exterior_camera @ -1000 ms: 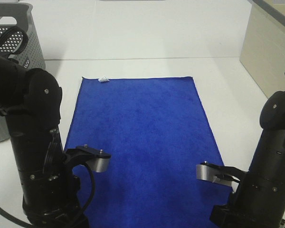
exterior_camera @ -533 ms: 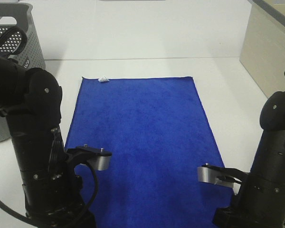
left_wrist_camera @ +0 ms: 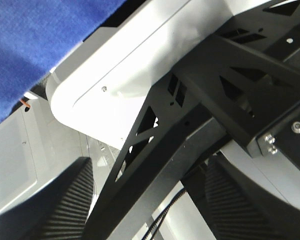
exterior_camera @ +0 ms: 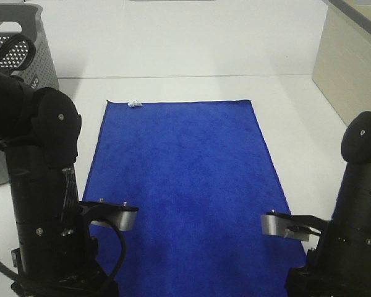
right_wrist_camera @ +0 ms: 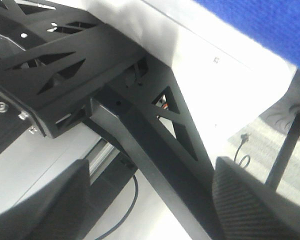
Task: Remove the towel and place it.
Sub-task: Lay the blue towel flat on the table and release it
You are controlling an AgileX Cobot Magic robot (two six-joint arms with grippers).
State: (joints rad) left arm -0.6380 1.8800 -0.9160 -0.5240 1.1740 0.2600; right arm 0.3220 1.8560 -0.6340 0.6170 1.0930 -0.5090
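Observation:
The royal-blue towel (exterior_camera: 185,179) lies flat and spread out on the white table (exterior_camera: 297,117), with its small white tag (exterior_camera: 135,104) at the far left corner. Both arms stand at the near edge, one at each near corner of the towel. Their grippers are hidden in the exterior high view. The left gripper (left_wrist_camera: 147,215) hangs past the table's front edge with its jaws wide apart and empty; a strip of towel (left_wrist_camera: 35,45) shows above it. The right gripper (right_wrist_camera: 150,210) is likewise open and empty, with the towel's edge (right_wrist_camera: 270,25) in view.
The grey perforated basket (exterior_camera: 18,55) stands at the far left, behind the left arm. A beige panel (exterior_camera: 349,62) runs along the right side. Below the table's front edge the wrist views show a black metal frame (left_wrist_camera: 200,100) and cables.
Both arms have moved only slightly at the near edge of the table. The towel has not moved.

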